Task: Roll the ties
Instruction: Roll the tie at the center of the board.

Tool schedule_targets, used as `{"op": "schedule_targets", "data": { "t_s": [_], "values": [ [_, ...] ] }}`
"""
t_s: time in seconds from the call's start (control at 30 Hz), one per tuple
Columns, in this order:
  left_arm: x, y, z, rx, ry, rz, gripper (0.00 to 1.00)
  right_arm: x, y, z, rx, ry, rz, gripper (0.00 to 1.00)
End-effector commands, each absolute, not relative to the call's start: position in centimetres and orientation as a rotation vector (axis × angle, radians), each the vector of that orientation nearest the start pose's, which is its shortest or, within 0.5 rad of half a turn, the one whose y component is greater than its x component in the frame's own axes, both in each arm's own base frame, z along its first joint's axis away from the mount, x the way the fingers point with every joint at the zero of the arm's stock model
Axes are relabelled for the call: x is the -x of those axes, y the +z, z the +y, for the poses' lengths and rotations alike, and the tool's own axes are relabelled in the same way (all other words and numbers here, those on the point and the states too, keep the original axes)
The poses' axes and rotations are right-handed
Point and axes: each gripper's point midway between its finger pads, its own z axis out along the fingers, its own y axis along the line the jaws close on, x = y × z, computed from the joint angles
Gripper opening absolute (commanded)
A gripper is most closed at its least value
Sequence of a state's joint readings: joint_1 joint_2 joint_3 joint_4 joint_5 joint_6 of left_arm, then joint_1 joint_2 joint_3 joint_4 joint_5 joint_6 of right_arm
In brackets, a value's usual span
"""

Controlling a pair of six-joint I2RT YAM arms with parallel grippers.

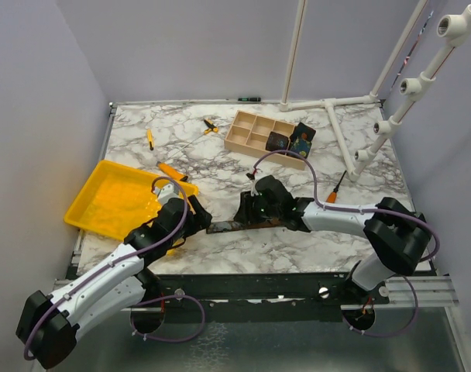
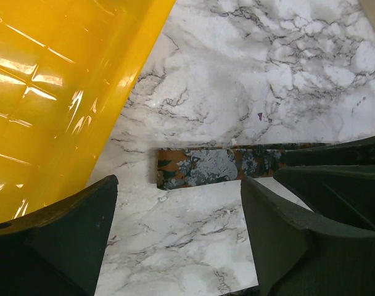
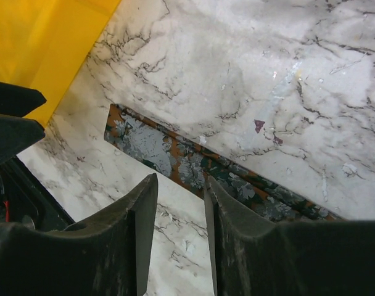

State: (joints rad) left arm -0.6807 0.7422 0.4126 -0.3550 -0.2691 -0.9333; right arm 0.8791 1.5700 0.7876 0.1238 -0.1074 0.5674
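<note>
Tie (image 1: 234, 225) lies flat, running left to right, its end just ahead of the wide-open left tool (image 2: 178, 184), right tool (image 3: 180, 179) slightly parted, empty, above it.

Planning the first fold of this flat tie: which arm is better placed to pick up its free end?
Left, probably. The left gripper stands open facing the end of the tie on the table; the right gripper sits farther along it, jaws narrow.
</note>
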Motion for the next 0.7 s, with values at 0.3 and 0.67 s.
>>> {"op": "schedule_targets", "data": {
  "t_s": [0.3, 0.67],
  "values": [
    [-20.2, 6.5, -17.4, 0.289, -0.600, 2.381, 0.66, -21.7, 4.6, 35.3, 0.507, 0.804, 2.399, 0.27],
    [-20.3, 5.3, -18.0, 0.252, -0.563, 2.413, 0.62, -21.8, 2.7, 34.6, 0.470, 0.718, 2.451, 0.21]
  ]
}}
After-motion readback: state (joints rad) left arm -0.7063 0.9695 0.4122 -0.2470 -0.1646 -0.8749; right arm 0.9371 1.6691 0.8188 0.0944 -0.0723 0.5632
